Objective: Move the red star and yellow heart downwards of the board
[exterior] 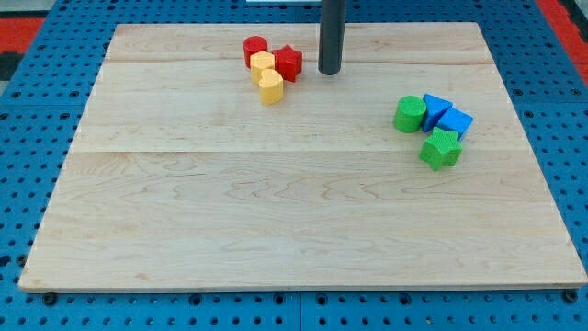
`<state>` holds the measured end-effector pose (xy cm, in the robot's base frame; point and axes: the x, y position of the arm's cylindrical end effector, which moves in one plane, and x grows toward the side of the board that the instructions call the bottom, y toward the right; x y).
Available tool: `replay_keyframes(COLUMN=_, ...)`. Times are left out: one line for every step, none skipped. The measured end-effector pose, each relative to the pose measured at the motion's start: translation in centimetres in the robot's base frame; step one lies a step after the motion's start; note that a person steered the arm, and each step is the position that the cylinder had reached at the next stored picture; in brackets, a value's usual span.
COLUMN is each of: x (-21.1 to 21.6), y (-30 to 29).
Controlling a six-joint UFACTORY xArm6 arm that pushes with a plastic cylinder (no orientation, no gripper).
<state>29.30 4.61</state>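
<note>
The red star and yellow heart sat near the board's top; my tip stood clear, just right of the star, touching nothing.

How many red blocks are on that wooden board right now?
2, both near the view's top: a red cylinder at the cluster's upper left and a red star just left of my tip, apart from it. None looks hidden.
</note>
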Motion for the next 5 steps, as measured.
replay_keyframes(x=-3.1, y=0.6)
replay_keyframes(x=-4.2, y=-3.4)
replay_keyframes(x=-2.3, y=-6.8)
replay_keyframes(x=2.2, y=-8.2)
replay_keyframes(x=5.3, y=-9.7)
